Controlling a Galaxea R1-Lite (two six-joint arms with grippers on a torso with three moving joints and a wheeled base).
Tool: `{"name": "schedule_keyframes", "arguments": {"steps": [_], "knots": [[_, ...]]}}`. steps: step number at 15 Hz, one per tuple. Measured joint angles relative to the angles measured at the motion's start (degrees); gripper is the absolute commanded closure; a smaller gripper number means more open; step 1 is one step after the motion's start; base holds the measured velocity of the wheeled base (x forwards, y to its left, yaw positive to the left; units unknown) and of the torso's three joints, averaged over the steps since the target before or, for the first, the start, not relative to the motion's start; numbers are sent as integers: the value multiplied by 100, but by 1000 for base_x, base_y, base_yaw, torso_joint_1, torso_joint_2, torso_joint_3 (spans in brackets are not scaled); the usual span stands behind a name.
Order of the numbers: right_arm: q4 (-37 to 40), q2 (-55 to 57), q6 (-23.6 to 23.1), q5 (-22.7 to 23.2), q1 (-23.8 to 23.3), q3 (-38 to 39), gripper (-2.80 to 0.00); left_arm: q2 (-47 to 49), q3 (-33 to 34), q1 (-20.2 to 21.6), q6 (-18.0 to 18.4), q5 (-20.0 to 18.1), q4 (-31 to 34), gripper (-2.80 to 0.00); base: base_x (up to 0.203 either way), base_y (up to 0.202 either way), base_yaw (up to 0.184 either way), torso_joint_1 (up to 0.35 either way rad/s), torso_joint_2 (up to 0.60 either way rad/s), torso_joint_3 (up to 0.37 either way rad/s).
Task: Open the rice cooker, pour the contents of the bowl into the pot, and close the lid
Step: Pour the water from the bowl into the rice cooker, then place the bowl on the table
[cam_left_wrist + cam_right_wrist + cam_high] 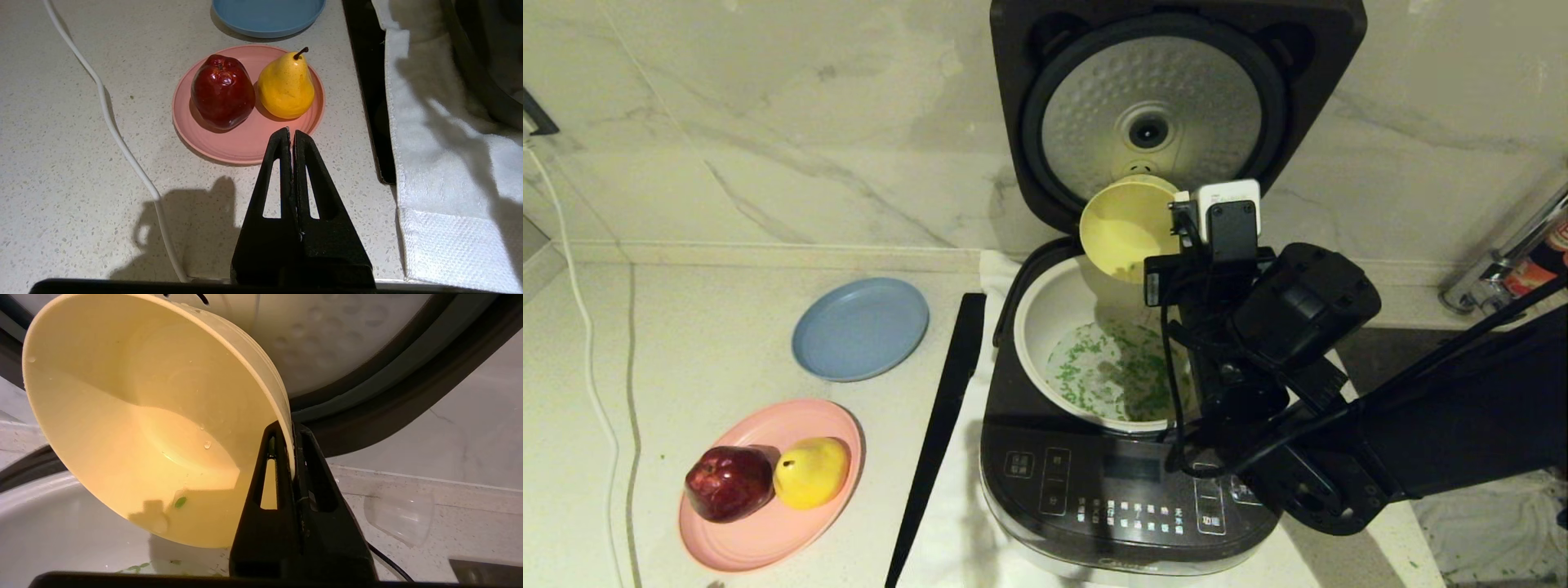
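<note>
Many small green contents (pixel 1115 371) lie scattered across the bottom of the pot (pixel 1045 306), which sits inside the rice cooker (pixel 1123 498). White Chinese labels run in rows across the cooker's front panel, too small to read, beside a dark display window. Its lid (pixel 1168 106) stands upright behind the pot, dimpled silver underside facing forward. Over the pot's back rim the right gripper (pixel 292 451) is clamped on the rim of the bowl (pixel 1125 224), which is tipped steeply on its side, mouth facing toward the arm; one green bit (pixel 180 502) clings inside it with a few water drops. The cooker rests on a white towel (pixel 441 163) spread over a pale speckled counter (pixel 711 343), with a marble-veined wall behind. To the cooker's left lie a blue plate (pixel 860 328) and, nearer, a pink plate (pixel 768 531) carrying a red apple (pixel 729 483) and a yellow pear (pixel 811 471). A white cable (pixel 118 139) trails past the pink plate. Near that plate the left gripper (pixel 291 136) hangs above the counter, fingers pressed together and holding nothing.
</note>
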Motion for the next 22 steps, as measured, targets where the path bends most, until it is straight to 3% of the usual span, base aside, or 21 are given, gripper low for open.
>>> {"name": "schedule_keyframes", "arguments": {"steps": [4,6,9,11,14,17,19,22], "knots": [[740,-272,229,-140,6,-54,0,1,0,0,-1,0,0,0,0,0,0,0,0,0],[1457,-531,542,-150,4,-99,0,0,0,0,0,-1,1,0,0,0,0,0,0,0],[3155,-987,1422,-133,-18,-423,0,-1,0,0,0,-1,1,0,0,0,0,0,0,0],[4702,-1319,2311,23,-44,-906,0,-2,0,0,0,2,1,0,0,0,0,0,0,0],[7433,-1835,3916,798,-144,-1924,0,-2,0,0,-2,0,1,0,0,0,0,0,0,0],[9956,-2324,5172,2022,-387,-2622,0,1,0,0,-2,0,1,0,0,0,0,0,0,0],[10974,-2576,5376,2627,-523,-2707,0,-2,0,0,-2,0,3,0,0,0,0,0,0,0],[11522,-2852,5561,3226,-590,-2792,0,-2,0,0,-2,-1,1,0,0,0,0,0,0,0]]}}
